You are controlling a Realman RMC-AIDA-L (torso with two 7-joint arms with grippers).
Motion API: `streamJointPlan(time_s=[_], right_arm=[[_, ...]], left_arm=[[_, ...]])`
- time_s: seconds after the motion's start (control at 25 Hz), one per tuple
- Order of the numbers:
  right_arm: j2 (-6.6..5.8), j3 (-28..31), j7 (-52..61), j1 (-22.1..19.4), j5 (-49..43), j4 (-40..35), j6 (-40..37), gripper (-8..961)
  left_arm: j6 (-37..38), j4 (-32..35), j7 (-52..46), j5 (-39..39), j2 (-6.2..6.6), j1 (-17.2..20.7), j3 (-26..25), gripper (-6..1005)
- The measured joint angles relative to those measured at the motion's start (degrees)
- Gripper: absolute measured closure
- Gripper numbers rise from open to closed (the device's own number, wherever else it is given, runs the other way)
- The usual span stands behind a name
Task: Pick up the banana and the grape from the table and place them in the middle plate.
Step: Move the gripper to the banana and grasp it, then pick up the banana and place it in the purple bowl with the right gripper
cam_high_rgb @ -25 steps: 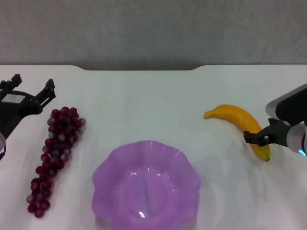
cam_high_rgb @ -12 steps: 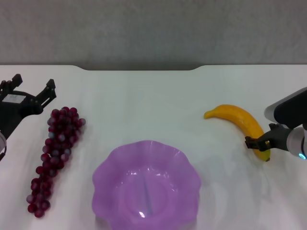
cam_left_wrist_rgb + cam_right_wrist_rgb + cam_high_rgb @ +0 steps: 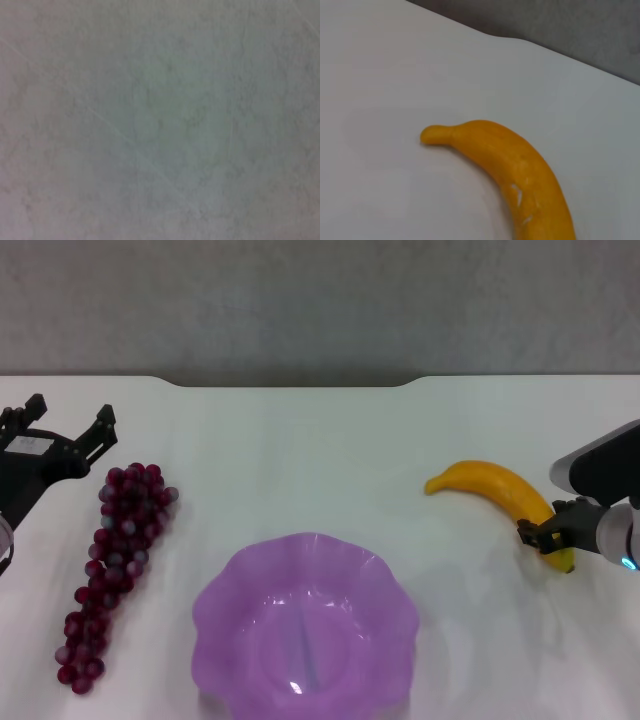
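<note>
The yellow-orange banana (image 3: 495, 487) lies on the white table (image 3: 320, 440) at the right. My right gripper (image 3: 548, 535) is at the banana's near right end and is closing on it; the banana still rests on the table. The right wrist view shows the banana (image 3: 515, 165) close up, with no fingers in view. The bunch of dark red-purple grapes (image 3: 115, 560) lies at the left. My left gripper (image 3: 68, 418) is open just behind and left of the bunch's far end. The purple scalloped plate (image 3: 235, 580) sits empty at front centre.
The table's far edge has a shallow notch (image 3: 295, 382) with a grey wall behind it. The left wrist view shows only a blank grey-white surface (image 3: 160, 120).
My right gripper has moved slightly right and down at the banana's near end, and that end has shifted right with it. The left arm has not moved.
</note>
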Motion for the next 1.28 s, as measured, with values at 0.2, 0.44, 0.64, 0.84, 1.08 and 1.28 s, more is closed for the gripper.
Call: streamJointPlan(time_s=[0.2, 0.44, 0.64, 0.84, 1.08, 1.28], right_arm=[[0.00, 0.1, 0.0, 0.5, 0.0, -0.5, 0.1, 384], [0.02, 0.1, 0.0, 0.6, 0.0, -0.9, 0.0, 465], [0.02, 0.1, 0.0, 1.4, 0.0, -1.9, 0.0, 483], [-0.02, 0.0, -0.2, 1.5, 0.0, -1.9, 0.1, 483], [-0.07, 0.0, -0.5, 1.6, 0.0, -2.0, 0.2, 483], [-0.12, 0.0, -0.4, 1.7, 0.0, -2.0, 0.3, 483]], left_arm=[[0.0, 0.0, 0.0, 0.0, 0.00, 0.0, 0.0, 206], [0.0, -0.1, 0.0, 0.0, 0.00, 0.0, 0.0, 207], [0.0, 0.0, 0.0, 0.0, -0.07, 0.0, -0.1, 209], [0.0, 0.1, 0.0, 0.0, -0.09, 0.0, -0.2, 210], [0.0, 0.1, 0.0, 0.0, -0.09, 0.0, -0.2, 212], [0.0, 0.2, 0.0, 0.0, -0.09, 0.0, -0.2, 213]])
